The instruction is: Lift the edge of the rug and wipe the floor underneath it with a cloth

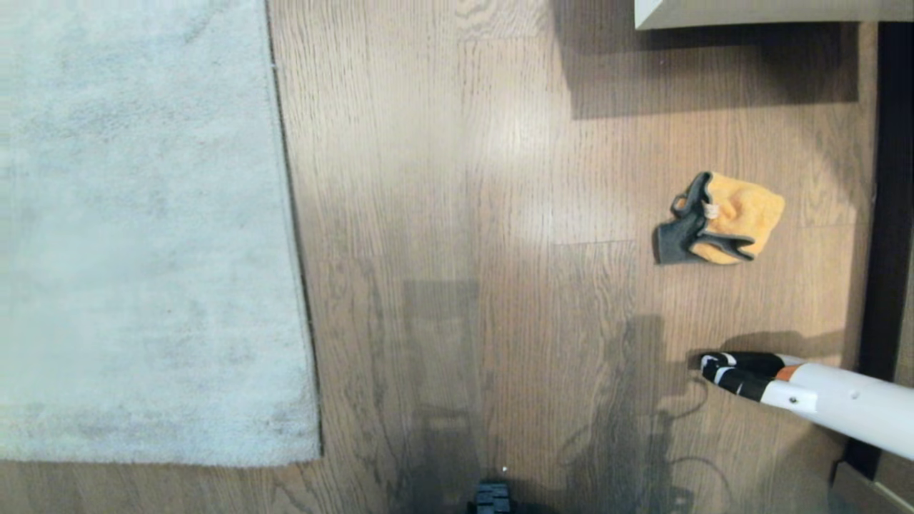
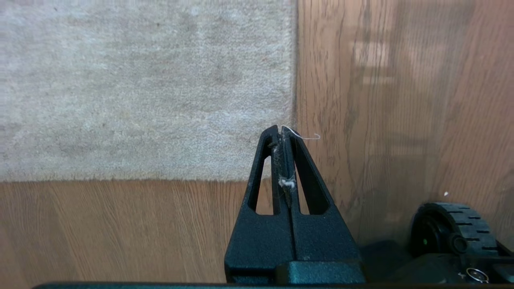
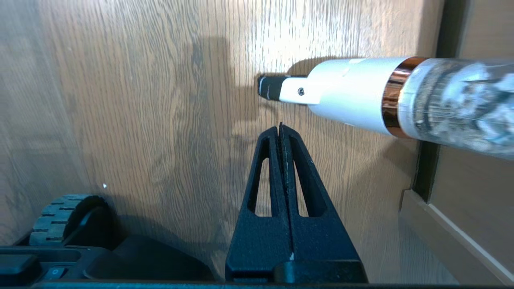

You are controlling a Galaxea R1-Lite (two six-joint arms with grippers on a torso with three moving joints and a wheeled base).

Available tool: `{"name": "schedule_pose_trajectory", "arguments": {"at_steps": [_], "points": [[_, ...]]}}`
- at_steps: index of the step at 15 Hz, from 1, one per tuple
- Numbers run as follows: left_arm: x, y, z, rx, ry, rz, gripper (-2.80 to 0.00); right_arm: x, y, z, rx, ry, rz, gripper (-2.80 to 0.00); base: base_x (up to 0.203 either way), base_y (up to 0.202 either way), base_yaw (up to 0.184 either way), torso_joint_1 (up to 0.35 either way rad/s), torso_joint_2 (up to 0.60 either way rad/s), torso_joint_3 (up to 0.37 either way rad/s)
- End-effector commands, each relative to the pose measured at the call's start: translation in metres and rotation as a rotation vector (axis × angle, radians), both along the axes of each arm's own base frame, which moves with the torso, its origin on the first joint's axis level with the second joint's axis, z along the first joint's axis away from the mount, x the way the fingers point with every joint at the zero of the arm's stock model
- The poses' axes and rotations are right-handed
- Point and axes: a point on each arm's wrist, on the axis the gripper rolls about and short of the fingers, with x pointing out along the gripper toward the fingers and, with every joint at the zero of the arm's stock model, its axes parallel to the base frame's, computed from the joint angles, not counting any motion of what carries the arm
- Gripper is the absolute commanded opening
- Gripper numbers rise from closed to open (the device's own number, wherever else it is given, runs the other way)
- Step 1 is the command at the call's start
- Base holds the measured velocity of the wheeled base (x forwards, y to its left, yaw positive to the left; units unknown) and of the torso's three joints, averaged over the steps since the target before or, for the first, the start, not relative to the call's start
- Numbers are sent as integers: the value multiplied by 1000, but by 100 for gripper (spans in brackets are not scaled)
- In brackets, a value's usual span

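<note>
Plainly, the rug edge [image 1: 289, 214] lies flat on the floor [image 1: 464, 178], running up the left side of the head view from a corner at about 7 o'clock toward 11 o'clock, with nothing lifting it yet. The cloth [image 1: 721, 227] sits crumpled on bare planks at roughly 3 o'clock, well apart from the rug, its orange pile up and a dark grey fold turned toward the rug. Neither arm shows in the head view; the left gripper [image 2: 281, 130] hangs above the rug corner with its jaws pressed together on nothing but a few stray fibres, and the right gripper [image 3: 280, 127] hangs over bare floor, likewise pinched closed and empty. Just beyond the right gripper, at 4 o'clock in the head view, a white handheld vacuum [image 1: 821, 400] with a black nozzle and a clear dust bin lies on the floor, near the cloth. The task looks unstarted. The likely trouble is the reach for the cloth: the vacuum lies between the right arm and the cloth, so a straight path could knock it or push it into the cloth. The thin rug edge also offers little to pinch, so closed jaws could skid over the pile rather than get under it.
</note>
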Motion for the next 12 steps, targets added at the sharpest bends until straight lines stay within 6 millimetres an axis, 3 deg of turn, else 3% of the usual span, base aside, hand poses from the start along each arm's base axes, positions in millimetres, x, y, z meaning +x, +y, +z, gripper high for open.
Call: {"name": "schedule_pose_trajectory", "arguments": {"at_steps": [1, 12], "points": [[0, 0, 0, 2, 1, 3, -280, 0, 0, 0, 0, 1, 0, -280, 0, 0, 0, -1, 5, 202], [0, 0, 0, 1, 1, 3, -280, 0, 0, 0, 0, 1, 0, -280, 0, 0, 0, 1, 3, 203]]}}
